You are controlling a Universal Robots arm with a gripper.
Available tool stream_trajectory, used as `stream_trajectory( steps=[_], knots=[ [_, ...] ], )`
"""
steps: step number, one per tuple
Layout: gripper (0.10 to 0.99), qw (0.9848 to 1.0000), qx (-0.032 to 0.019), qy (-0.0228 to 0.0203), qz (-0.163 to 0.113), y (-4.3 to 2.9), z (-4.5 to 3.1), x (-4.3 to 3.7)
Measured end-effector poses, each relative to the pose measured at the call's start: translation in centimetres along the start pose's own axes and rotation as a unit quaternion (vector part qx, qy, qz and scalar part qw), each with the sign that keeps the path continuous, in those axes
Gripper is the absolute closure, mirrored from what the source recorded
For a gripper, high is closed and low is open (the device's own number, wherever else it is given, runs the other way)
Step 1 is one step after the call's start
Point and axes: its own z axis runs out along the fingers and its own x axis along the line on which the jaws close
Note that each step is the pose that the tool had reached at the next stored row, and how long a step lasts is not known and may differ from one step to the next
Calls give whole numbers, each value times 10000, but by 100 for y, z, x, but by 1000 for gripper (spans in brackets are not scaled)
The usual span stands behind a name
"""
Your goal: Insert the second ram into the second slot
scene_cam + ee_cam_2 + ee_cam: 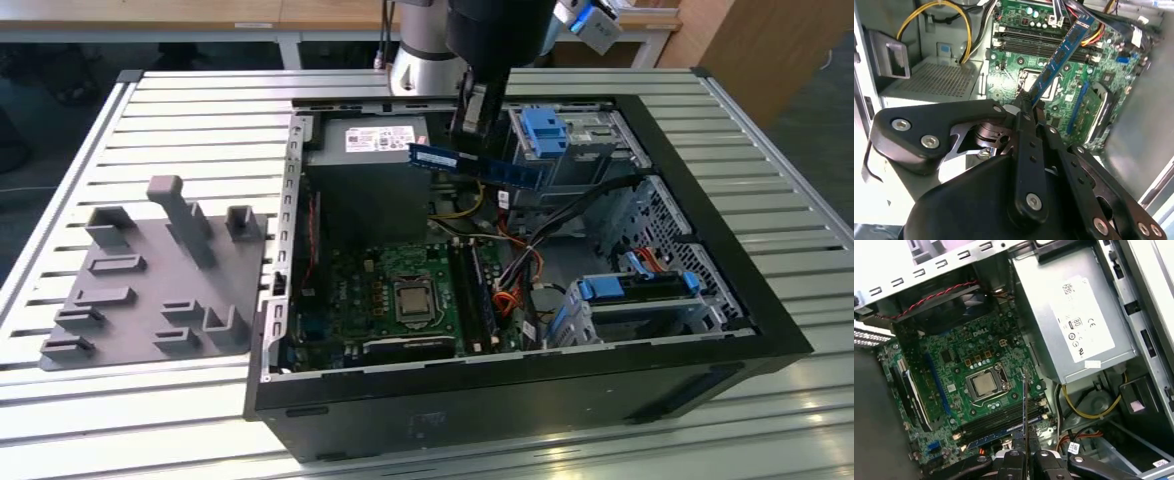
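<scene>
The black 2-finger gripper is pressed onto the second ram, a thin, flat, long dark blue-green memory stick with black chips and a pale label, pinching it near its middle so about as much of its length juts toward the exterior view's left as toward its right. In the exterior view the stick hangs roughly level, about at the upper rim of the open black computer case, between the silver power supply box and the drive cage with blue plastic clips, with free air all round it. The green motherboard lies well below. In the first wrist view the stick appears edge-on, its lower edge apart from the long dark memory slots beside the square metal processor socket. Coloured cables crowd the slots' far side.
</scene>
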Motion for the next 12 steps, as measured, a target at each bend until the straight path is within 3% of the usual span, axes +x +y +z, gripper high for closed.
stream_trajectory(
  steps=[6,12],
  knots=[
    [945,9989,4,19,461,-1,21,-1],
    [945,9955,5,31,945,0,43,-1]
  ],
)
